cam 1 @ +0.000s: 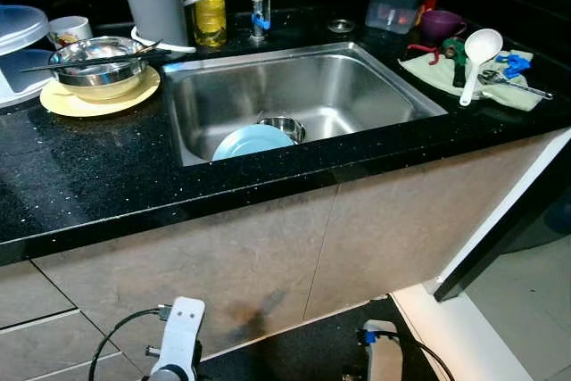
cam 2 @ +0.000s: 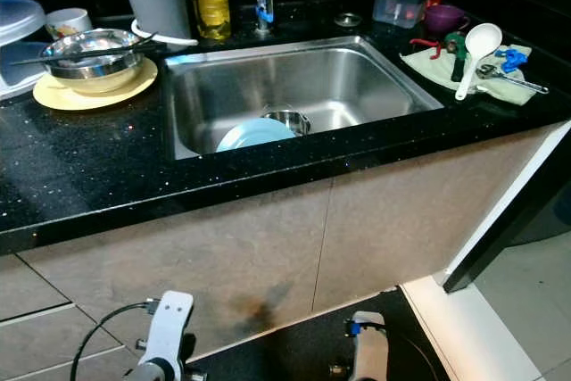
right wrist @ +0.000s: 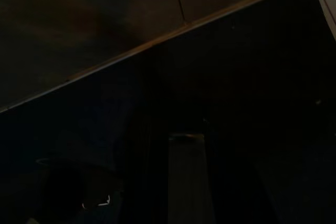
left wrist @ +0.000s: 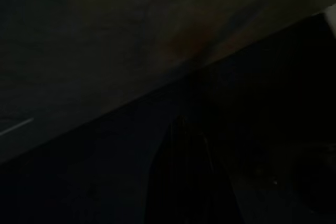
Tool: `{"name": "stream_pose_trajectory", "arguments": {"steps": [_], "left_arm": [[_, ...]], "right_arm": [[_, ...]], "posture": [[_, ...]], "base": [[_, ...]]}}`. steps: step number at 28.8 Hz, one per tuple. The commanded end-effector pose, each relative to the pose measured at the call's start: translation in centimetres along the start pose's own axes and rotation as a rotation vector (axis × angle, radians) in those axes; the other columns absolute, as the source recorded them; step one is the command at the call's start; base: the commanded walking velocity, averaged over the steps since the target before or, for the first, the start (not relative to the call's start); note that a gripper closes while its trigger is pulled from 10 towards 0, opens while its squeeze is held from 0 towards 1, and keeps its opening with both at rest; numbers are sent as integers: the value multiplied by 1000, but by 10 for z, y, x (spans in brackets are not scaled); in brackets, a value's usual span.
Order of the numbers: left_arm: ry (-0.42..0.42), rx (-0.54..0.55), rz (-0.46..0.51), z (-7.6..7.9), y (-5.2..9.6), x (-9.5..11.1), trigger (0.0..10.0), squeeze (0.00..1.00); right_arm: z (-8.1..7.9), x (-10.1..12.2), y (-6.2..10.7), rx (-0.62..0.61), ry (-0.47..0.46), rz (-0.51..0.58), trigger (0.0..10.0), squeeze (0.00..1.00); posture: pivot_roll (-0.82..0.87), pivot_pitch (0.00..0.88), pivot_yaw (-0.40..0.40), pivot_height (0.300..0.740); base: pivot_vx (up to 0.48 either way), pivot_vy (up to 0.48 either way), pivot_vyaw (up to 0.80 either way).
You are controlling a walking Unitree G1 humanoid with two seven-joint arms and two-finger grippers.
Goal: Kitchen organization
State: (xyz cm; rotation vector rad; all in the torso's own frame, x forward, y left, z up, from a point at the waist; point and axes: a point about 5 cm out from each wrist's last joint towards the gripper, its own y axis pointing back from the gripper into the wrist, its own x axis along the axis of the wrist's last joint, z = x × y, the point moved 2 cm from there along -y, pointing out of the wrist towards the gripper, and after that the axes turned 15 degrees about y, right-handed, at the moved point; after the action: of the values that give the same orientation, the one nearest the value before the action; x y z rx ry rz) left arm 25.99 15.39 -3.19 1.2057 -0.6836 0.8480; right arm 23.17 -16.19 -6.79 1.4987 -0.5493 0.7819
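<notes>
Both arms hang low at the frame's bottom edge; I cannot tell either gripper's state. Raise one squarely over the blue plate (cam 1: 252,141) in the sink (cam 1: 393,78) at centre before reaching.

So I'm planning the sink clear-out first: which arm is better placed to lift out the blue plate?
Probably the left, narrowly. The blue plate leans in the sink's front-left part. Both arms are below the counter, so neither has a head start.
</notes>
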Motion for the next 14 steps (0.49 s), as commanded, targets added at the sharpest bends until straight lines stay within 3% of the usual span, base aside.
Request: {"name": "stream_pose_trajectory", "arguments": {"steps": [1, 5, 8, 14], "left_arm": [[-5, -30, -38, 2, 2, -12, 10000, 0], [-2, -21, -79, 1, 2, -21, 10000, 0], [-36, -12, -188, -1, 6, -43, 10000, 0], [-72, -11, -155, -5, 6, -41, 10000, 0]], "right_arm": [[0, -8, 1, -14, -5, -15, 10000, 0], [-5, -11, 1, 12, 7, -26, 10000, 0], [-17, -16, 0, 68, 58, -38, 10000, 0], [-16, -23, 2, 63, 47, -48, 10000, 0]], "posture": [[-81, 179, -21, 740], [-80, 173, -19, 740], [-76, 166, -25, 740], [-76, 166, -25, 740]], "base": [[0, 0, 0], [0, 0, 0], [0, 0, 800], [0, 0, 800]]}}
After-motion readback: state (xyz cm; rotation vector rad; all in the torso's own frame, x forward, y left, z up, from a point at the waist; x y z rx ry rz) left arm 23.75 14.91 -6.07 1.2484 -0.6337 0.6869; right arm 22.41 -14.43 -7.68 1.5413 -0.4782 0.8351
